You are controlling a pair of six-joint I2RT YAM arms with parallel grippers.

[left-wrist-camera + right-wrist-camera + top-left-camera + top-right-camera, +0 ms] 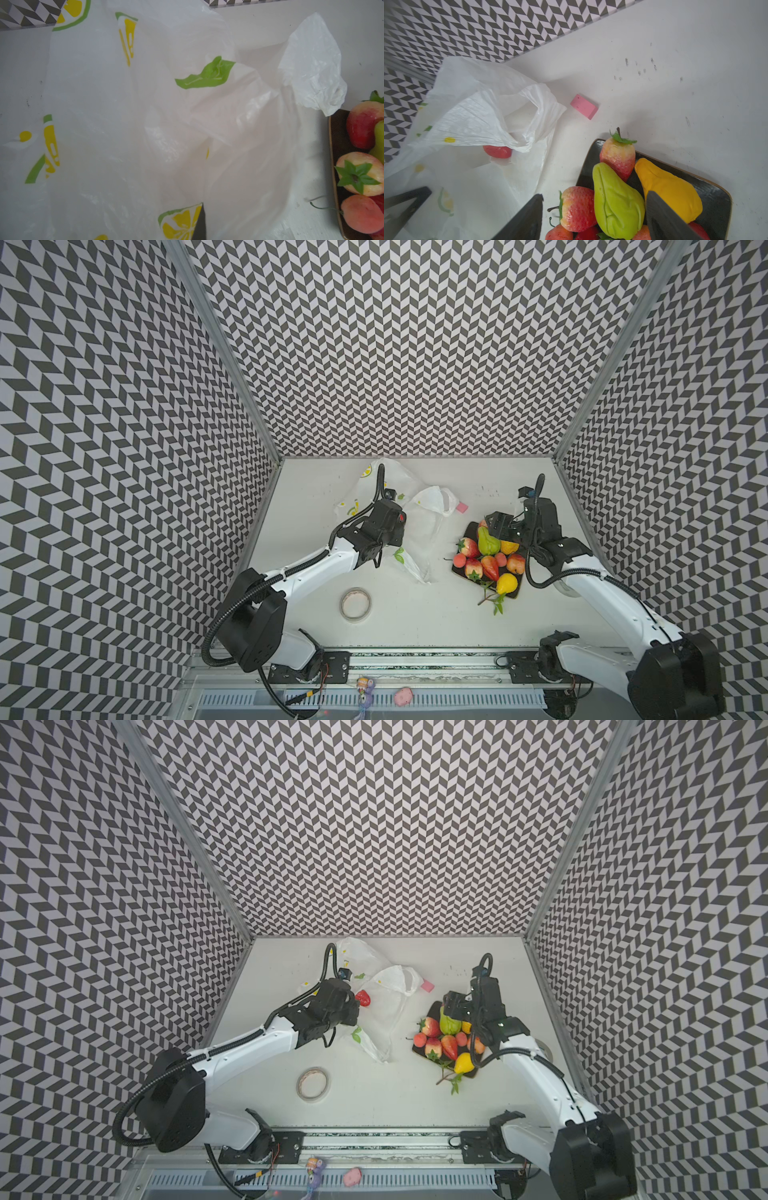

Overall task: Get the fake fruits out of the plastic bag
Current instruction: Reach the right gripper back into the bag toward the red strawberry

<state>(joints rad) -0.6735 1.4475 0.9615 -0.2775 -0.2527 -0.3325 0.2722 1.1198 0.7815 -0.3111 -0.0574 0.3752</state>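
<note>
Right gripper (595,195): jaws wide apart, straddling the green pear (616,201) on the dark tray (716,199), and not clamped on it as far as we see. Left gripper (199,220) is closed over the plastic bag (419,531). We can't tell whether it pinches the film, since only one fingertip shows in its wrist view.

Most fake fruits (490,562) are piled on the tray, right of the bag: strawberries (469,547), the green pear, a yellow pear (507,584) with its twig hanging over the near tray edge, and a small red ball (459,560) at the tray's left edge. One strawberry (497,151) sits in the bag under a fold at the mouth, just beside the left gripper.

Surface: white tabletop (415,614) with dark scuff marks (639,68) toward the back right. Pink block (583,106) lies flat just beside the bag handle, apart from the tray. Tape roll (355,603) lies flat on the near side, well apart from the bag.

Room: black-and-white chevron walls (415,344) on three sides, aluminium corner posts (226,348), arm bases on a rail (415,657) along the near edge, and two small toys (402,696) on the ledge below.
</note>
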